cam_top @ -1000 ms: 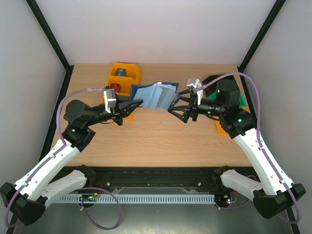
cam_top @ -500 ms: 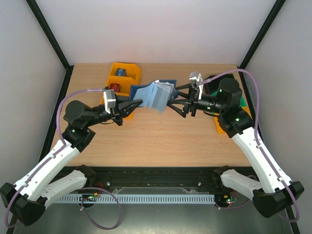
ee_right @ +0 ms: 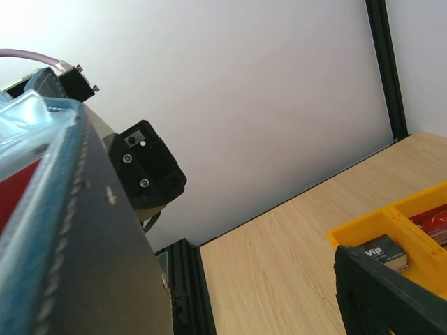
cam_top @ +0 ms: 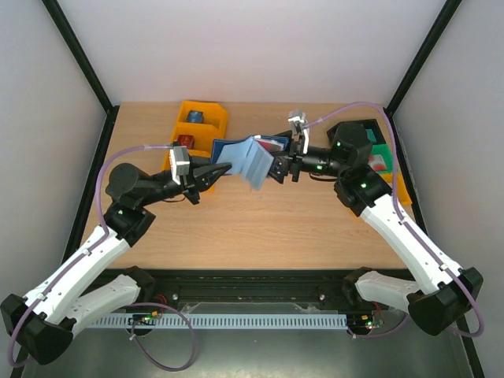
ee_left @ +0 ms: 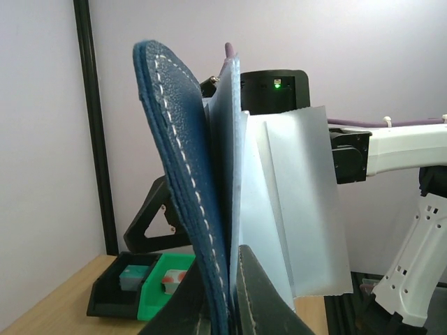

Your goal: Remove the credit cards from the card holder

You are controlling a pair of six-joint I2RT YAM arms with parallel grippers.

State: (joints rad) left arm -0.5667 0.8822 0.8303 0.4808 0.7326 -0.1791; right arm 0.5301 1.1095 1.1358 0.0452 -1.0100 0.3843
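The card holder (cam_top: 246, 155) hangs open above the table, navy outside with pale blue sleeves fanned out. My left gripper (cam_top: 226, 167) is shut on its left edge; in the left wrist view the navy cover (ee_left: 174, 160) and pale sleeves (ee_left: 297, 209) rise from between the fingers (ee_left: 262, 293). My right gripper (cam_top: 277, 163) is open, with its fingers on either side of the holder's right flap. In the right wrist view that flap (ee_right: 77, 237) fills the left side and a red credit card (ee_right: 15, 194) shows in it. One black finger (ee_right: 384, 293) sits at lower right, apart from the flap.
A yellow three-compartment bin (cam_top: 206, 130) stands at the back left, holding a dark "VIP" card (ee_right: 381, 252) and a red one (ee_right: 431, 219). Black and green bins (cam_top: 379, 151) over an orange tray (cam_top: 398, 187) stand at the right, and also show as a black bin (ee_left: 119, 289) and a green bin (ee_left: 167, 283).
My right gripper has swung left and back from beside the holder until its open fingers straddle the right flap. The left gripper has kept its hold and place.
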